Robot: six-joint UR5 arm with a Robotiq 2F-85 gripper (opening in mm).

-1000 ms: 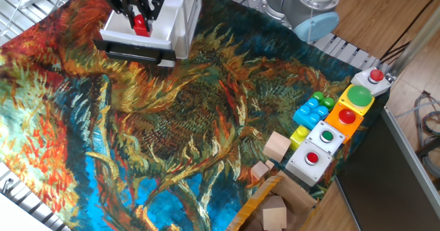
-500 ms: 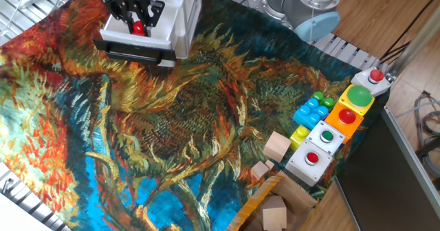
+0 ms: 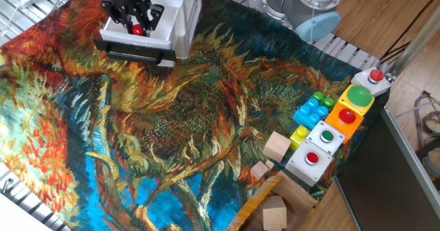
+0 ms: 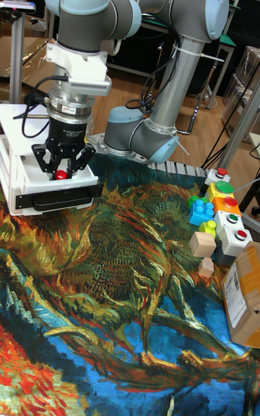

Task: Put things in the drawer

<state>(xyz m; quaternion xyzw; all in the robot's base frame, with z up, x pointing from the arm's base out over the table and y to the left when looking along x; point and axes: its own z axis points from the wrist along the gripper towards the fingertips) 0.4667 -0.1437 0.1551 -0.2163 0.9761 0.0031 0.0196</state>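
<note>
Since a second ago the gripper (image 3: 137, 26) has come down and shifted a little left over the drawer (image 3: 113, 33), carrying the red block (image 3: 137, 30) lower with it, so the block now sits deeper between the black fingers (image 3: 148, 16) and shows less of itself than before.

The red block is inside the drawer's white tray, between the fingers, which are opening to let it go. Whether its underside touches the tray floor I cannot tell from either camera.

The fixed view looks down from above the cloth and shows the block as a small red spot inside the tray's outline, with the white cabinet (image 3: 184, 14) just behind the drawer. The tall fixed view faces the drawer front instead — there the block (image 4: 62, 174) is at the fingertips of the gripper (image 4: 63, 172), down inside the open drawer (image 4: 40, 186), whose black lower edge faces the camera. That view also shows the whole grey arm (image 4: 144, 4) arching over from its base beside the cabinet, which the other view crops.

Well away from the drawer, at the far side of the sunflower-patterned cloth (image 3: 172, 121), sit blue toy bricks (image 3: 311, 110), a row of button boxes (image 3: 328, 138) and pale wooden cubes (image 3: 277, 147), beside a brown cardboard box (image 3: 275, 207).
</note>
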